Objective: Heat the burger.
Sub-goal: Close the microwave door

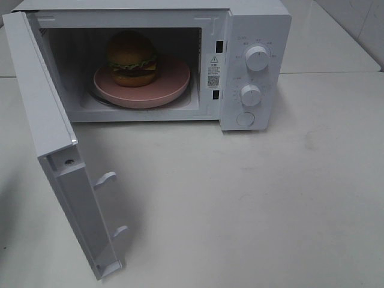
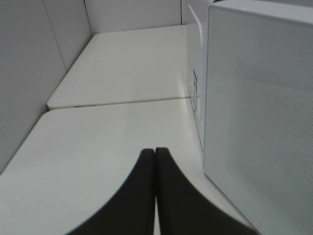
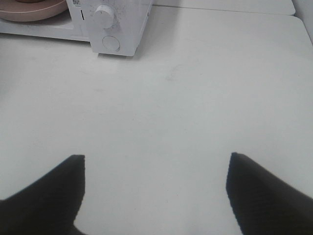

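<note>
The burger [image 1: 132,57], with a domed yellow-orange bun and a green layer, sits on a pink plate [image 1: 171,84] inside the white microwave [image 1: 258,24]. The microwave door [image 1: 42,102] stands swung wide open to the left. Neither arm shows in the exterior high view. In the left wrist view my left gripper [image 2: 155,152] is shut, its black fingers pressed together with nothing between them, close beside the outer face of the door [image 2: 259,112]. My right gripper [image 3: 156,164] is open and empty above the table, back from the microwave's front corner [image 3: 117,29]. The plate's rim [image 3: 34,12] peeks into that view.
Two white dials [image 1: 257,57] [image 1: 251,95] and a round button [image 1: 245,119] sit on the microwave's right panel. The white table [image 1: 252,198] stretches in front. Grey walls [image 2: 29,73] border the tabletop on the left side.
</note>
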`<state>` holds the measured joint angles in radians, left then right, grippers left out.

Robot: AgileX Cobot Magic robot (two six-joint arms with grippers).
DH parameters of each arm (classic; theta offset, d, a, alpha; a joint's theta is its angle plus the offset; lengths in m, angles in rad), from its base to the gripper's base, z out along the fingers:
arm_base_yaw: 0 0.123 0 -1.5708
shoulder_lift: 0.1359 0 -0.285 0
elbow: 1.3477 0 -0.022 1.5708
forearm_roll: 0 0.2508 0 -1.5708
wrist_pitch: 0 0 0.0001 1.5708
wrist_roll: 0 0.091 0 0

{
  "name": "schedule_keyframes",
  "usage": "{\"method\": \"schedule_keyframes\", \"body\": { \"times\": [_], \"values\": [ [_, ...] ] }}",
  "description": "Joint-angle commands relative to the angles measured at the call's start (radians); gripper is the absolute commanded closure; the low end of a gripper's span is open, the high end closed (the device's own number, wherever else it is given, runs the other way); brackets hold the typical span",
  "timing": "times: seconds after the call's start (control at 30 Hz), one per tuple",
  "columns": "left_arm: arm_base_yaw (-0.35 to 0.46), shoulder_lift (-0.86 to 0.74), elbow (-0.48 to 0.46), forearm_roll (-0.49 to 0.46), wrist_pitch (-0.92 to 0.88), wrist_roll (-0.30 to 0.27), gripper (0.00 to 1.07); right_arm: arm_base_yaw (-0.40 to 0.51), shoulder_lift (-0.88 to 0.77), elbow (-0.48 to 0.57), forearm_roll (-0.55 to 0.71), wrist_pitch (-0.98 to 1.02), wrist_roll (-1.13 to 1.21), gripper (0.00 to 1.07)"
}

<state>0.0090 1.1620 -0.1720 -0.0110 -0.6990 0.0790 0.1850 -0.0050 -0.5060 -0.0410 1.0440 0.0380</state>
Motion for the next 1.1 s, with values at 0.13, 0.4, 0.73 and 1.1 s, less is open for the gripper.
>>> {"method": "schedule_keyframes", "body": {
  "times": [0.13, 0.4, 0.73, 1.1],
  "values": [
    [-0.052, 0.099, -0.012, 0.123, -0.119, -0.065, 1.07, -0.007, -0.027, -0.001, 0.002, -0.007, -0.004, 0.31],
    [-0.171, 0.236, -0.025, 0.139, -0.232, -0.063, 1.07, -0.007, -0.027, -0.001, 0.002, -0.007, -0.004, 0.31],
    [-0.294, 0.343, -0.035, 0.078, -0.346, -0.06, 1.07, -0.007, -0.027, -0.001, 0.002, -0.007, -0.004, 0.31],
    [-0.484, 0.476, -0.127, -0.153, -0.372, -0.034, 1.07, -0.007, -0.027, -0.001, 0.002, -0.007, -0.004, 0.31]
  ]
}}
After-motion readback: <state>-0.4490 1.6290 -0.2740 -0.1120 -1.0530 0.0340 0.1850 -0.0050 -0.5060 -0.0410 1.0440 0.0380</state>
